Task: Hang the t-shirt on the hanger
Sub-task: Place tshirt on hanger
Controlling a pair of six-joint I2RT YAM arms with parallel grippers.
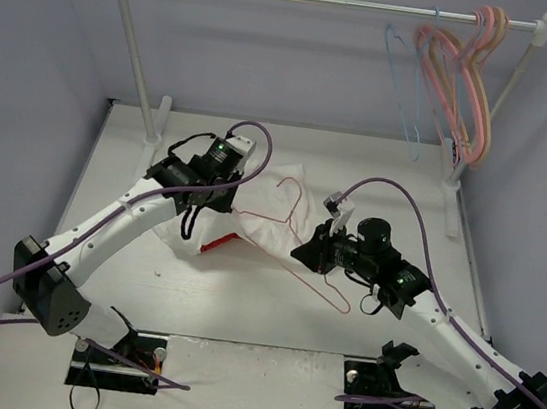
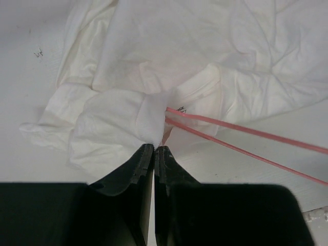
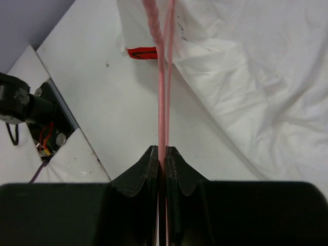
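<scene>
— What has your left side got?
— Your left gripper (image 2: 155, 147) is pinched closed on a fold of the t-shirt (image 2: 169, 56), which lies crumpled on the table (image 1: 241, 301).
— And your right?
— Your right gripper (image 3: 163, 149) is clamped tight on the hanger (image 3: 162, 102) wire, whose far end sits inside the shirt's cloth.

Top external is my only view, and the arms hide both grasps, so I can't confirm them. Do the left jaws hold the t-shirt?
Observer: Yes. Left wrist shows the left jaws shut on a fold of the t-shirt.
Operator: And the right?
Observer: Right wrist shows the right jaws shut on the hanger wire.
Operator: Is the hanger inside the t-shirt yet?
Observer: Left wrist shows two hanger wires disappearing under the cloth right beside the pinched fold.
</scene>
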